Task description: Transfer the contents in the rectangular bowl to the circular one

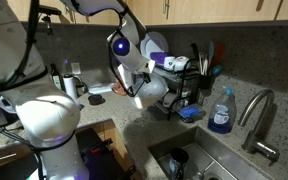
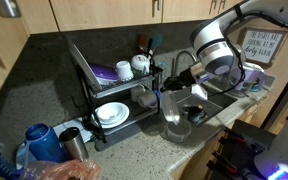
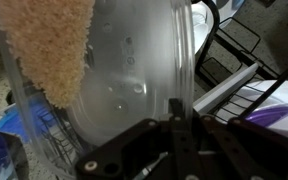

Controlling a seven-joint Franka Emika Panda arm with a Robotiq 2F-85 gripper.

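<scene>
Above the counter (image 2: pixel 134 150), beside the dish rack (image 2: pixel 109 90): rectangular bowl (image 3: pixel 134 80), steeply tipped, rim pinched in the tightly closed claw (image 3: pixel 175 118). Tan grains (image 3: pixel 54 45) heaped against one wall. Round bowl not clearly discernible. Hazard: grains spilling onto the counter if the pour misses.

Translucent rectangular bowl (image 3: pixel 134 80) tilted steeply (tan grains (image 3: pixel 49 45) inside).

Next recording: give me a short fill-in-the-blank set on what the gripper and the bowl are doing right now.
1. The gripper is ____ on the rectangular bowl.
2. The rectangular bowl is held ____, not level.
3. Its grainy contents are light ____ in colour.
4. White dishes sit in the dish ____.
Missing words: shut; tilted; brown; rack.
</scene>
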